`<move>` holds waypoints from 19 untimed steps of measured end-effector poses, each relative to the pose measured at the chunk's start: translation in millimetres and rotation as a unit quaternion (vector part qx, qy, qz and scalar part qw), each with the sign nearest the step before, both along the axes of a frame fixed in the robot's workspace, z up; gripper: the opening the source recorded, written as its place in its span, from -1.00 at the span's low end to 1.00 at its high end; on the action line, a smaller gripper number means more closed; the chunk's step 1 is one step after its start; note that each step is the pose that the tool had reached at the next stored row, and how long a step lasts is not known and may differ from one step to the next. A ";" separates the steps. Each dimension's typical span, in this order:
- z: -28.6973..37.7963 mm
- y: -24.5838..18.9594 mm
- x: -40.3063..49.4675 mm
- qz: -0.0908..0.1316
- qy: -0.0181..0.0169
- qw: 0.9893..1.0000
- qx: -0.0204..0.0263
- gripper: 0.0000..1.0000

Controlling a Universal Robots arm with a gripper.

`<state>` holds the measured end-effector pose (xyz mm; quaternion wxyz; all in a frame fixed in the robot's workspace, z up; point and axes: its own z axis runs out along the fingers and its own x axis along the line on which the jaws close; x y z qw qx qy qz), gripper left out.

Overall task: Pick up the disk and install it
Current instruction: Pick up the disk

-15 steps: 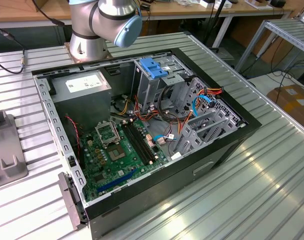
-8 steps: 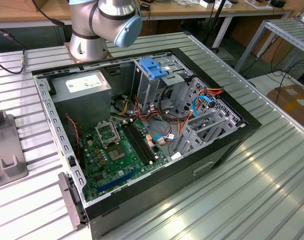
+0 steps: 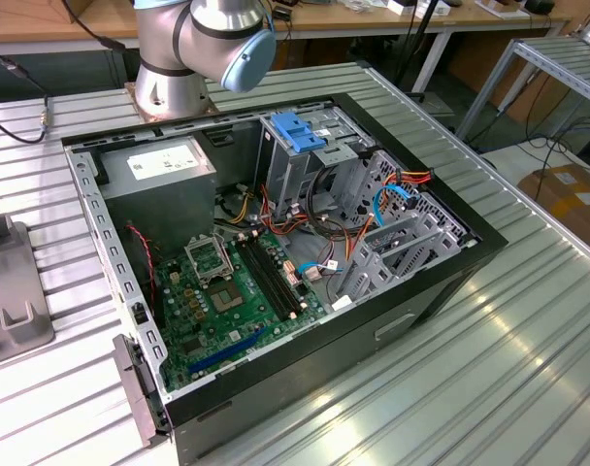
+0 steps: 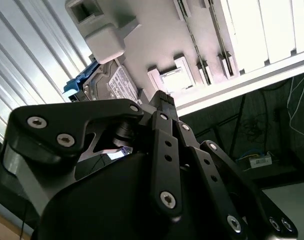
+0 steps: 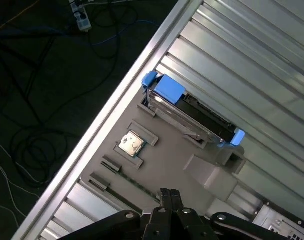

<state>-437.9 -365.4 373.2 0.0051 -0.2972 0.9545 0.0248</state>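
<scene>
The disk (image 5: pixel 192 112) is a slim drive in a bright blue carrier frame, standing on its edge in a slot of a grey holder tray (image 5: pixel 162 160) on the ribbed metal table. In the second wrist view the disk (image 4: pixel 117 85) lies just beyond the black fingertips. My gripper (image 5: pixel 169 192) hangs above the tray, apart from the disk, with its fingers together and nothing between them. The gripper (image 4: pixel 161 97) is black, with bolted linkage bars. In the exterior view a corner of the grey tray (image 3: pixel 4 291) sits at the left edge.
An open computer case (image 3: pixel 276 243) lies on the table with its motherboard (image 3: pixel 232 301), grey drive cages (image 3: pixel 392 248) and a broad blue bracket (image 3: pixel 300 128). The arm's base (image 3: pixel 179 49) stands behind it. A small square chip (image 5: pixel 131 144) rests in the tray. The table edge (image 5: pixel 117 115) drops to a cabled floor.
</scene>
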 end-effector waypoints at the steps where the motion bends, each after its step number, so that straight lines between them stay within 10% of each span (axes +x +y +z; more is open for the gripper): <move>1: 0.0 0.0 0.0 0.003 0.000 1.000 0.000 -0.80; 19: 0.0 0.0 0.0 0.071 0.000 0.997 0.000 -0.80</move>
